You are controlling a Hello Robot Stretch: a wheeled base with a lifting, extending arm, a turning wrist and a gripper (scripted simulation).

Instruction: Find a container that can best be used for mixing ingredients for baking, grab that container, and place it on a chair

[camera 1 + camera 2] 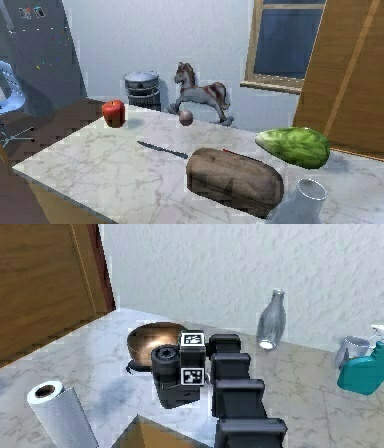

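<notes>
A brown metal bowl (146,337) sits on the marble counter (100,364) in the arm side view, left of centre. The dark arm (243,409) rises from the bottom edge and ends at two white marker squares. Left of them the gripper (163,362) shows directly in front of the bowl's near rim. I cannot tell whether it touches the bowl or holds anything. At the forward view's left edge, part of a blue-grey chair (8,95) stands on the floor beside the counter.
The forward view's counter (90,170) carries a red apple (114,112), knife (162,150), bread loaf (235,180), green melon (293,146), rocking-horse figure (200,95) and glass vessel (305,200). Near the arm stand a glass bottle (270,319), teal spray bottle (362,364), paper roll (60,414) and box (160,436).
</notes>
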